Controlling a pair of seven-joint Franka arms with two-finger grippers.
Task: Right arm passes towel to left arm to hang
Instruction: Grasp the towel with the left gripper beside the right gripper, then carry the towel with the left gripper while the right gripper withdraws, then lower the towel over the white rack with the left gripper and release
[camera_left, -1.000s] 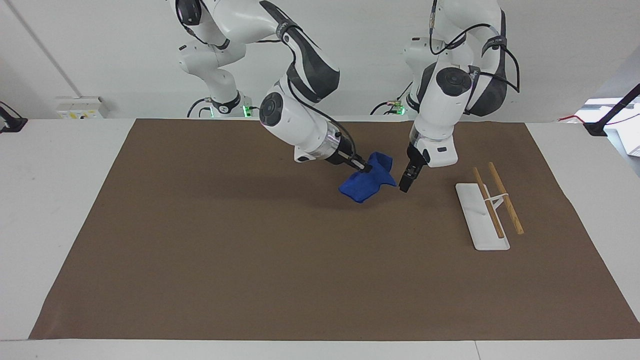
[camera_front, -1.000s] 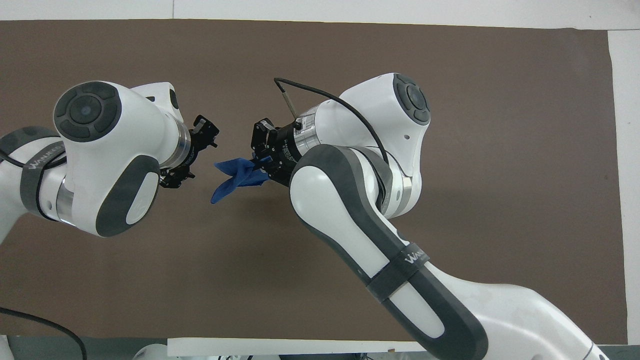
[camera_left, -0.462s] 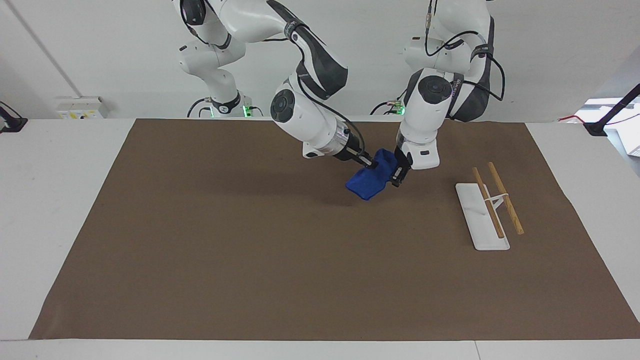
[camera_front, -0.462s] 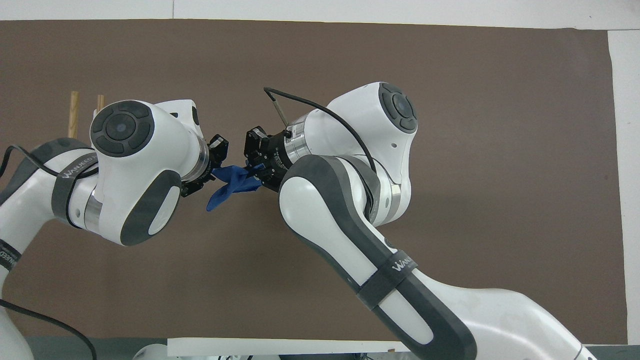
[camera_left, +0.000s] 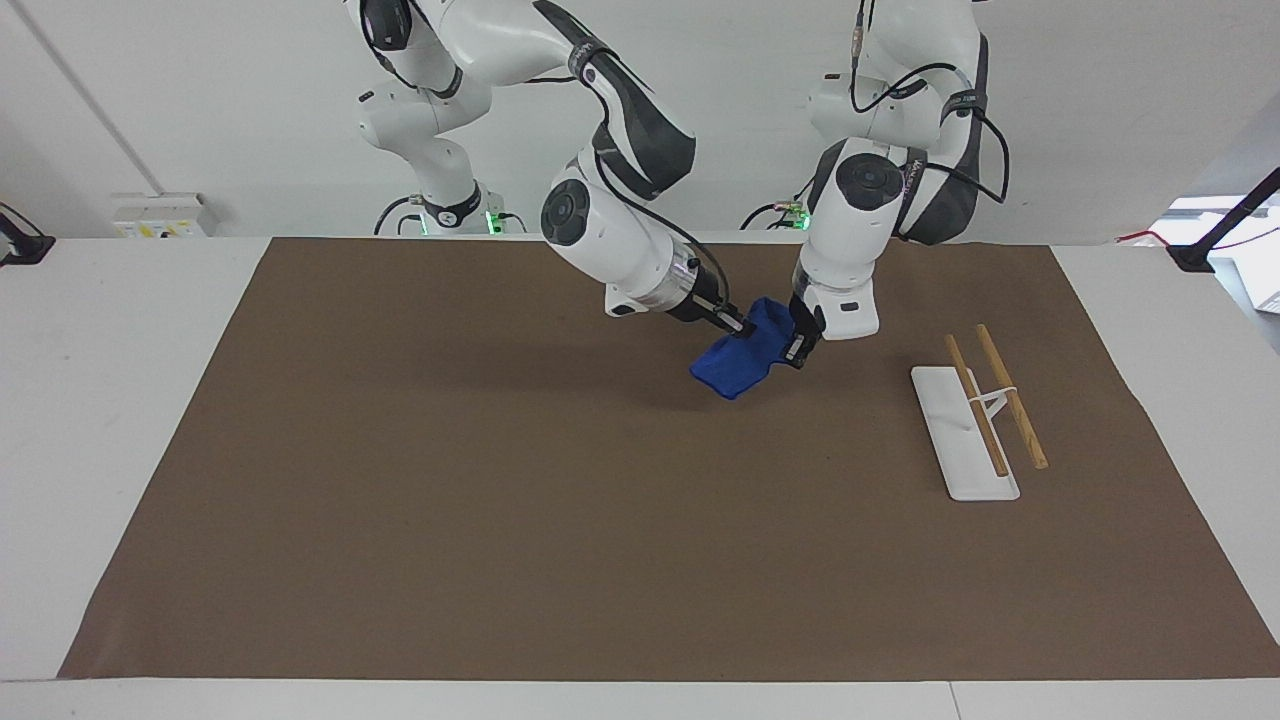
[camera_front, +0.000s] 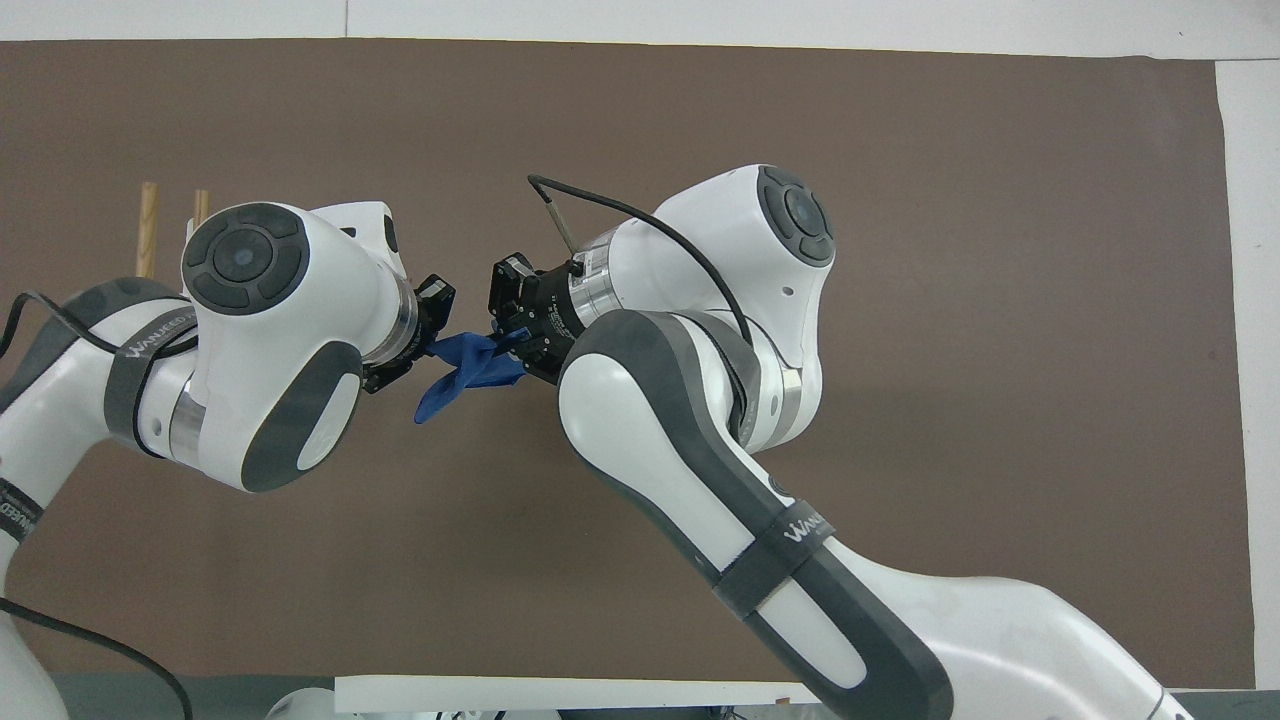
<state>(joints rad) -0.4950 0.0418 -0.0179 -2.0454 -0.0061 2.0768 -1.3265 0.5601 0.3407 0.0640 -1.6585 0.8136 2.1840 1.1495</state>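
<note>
The royal-blue towel hangs bunched in the air over the brown mat, between the two grippers; it also shows in the overhead view. My right gripper, also in the overhead view, is shut on the towel's upper edge. My left gripper has its open fingers around the towel's other end, which lies between them in the overhead view. Whether the fingers touch the cloth I cannot tell.
The white rack with two wooden rods stands on the brown mat toward the left arm's end of the table. Only the rod tips show in the overhead view, past the left arm.
A second ago the left gripper was apart from the towel; it swung in and now brackets the towel's free end. The right gripper moved slightly with the towel. Little moved in the last half second.
</note>
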